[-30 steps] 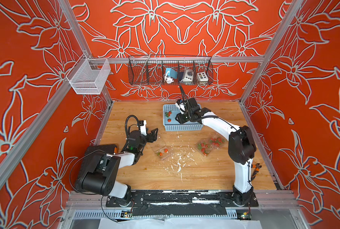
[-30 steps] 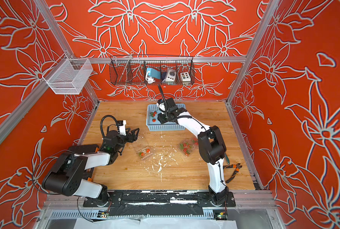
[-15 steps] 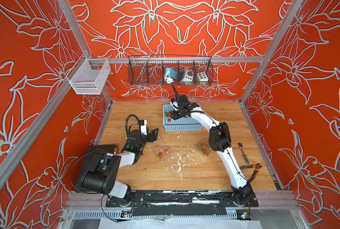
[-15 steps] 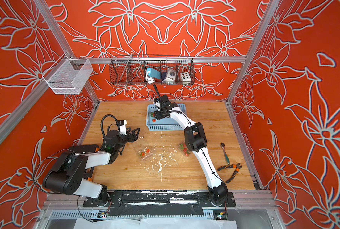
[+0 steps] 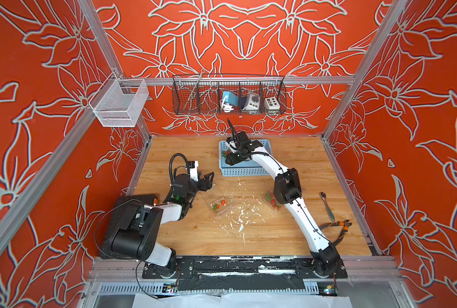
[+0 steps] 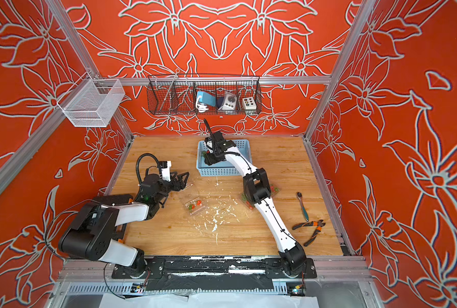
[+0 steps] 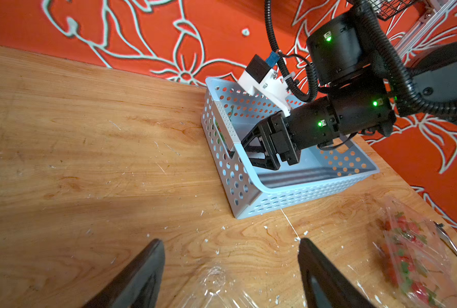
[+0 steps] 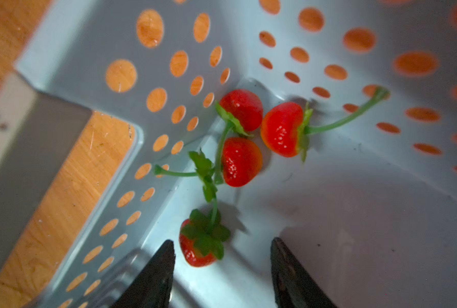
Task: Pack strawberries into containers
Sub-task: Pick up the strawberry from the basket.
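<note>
Right gripper (image 5: 228, 158), in both top views, reached down into the blue basket (image 5: 248, 173) at the back of the table, beside strawberries (image 5: 224, 154) in the basket's corner; how its jaws stood could not be told from up there. The left gripper (image 5: 208, 181) hung well above the wood near the basket's front corner, fingers spread. One clear container (image 5: 218, 206) holding a few berries lay mid-table. A second container (image 5: 270, 198) with berries sat partly under the right arm's elbow. A wrench (image 5: 326, 204) and pliers (image 5: 339, 229) lay toward the right edge.

From the left wrist, the left gripper (image 7: 230, 248) stood wide open. Crinkled clear plastic (image 7: 216, 285) showed between its fingers, but lay below them, and they did not touch it. Beyond, the right gripper (image 7: 259, 153) was inside the basket (image 7: 275, 197).

From the right wrist, the right gripper (image 8: 222, 244) was open and held nothing. Four strawberries lay in the basket's corner. The nearest berry (image 8: 198, 245) lay between the fingers, just beside one and apart from the other.
</note>
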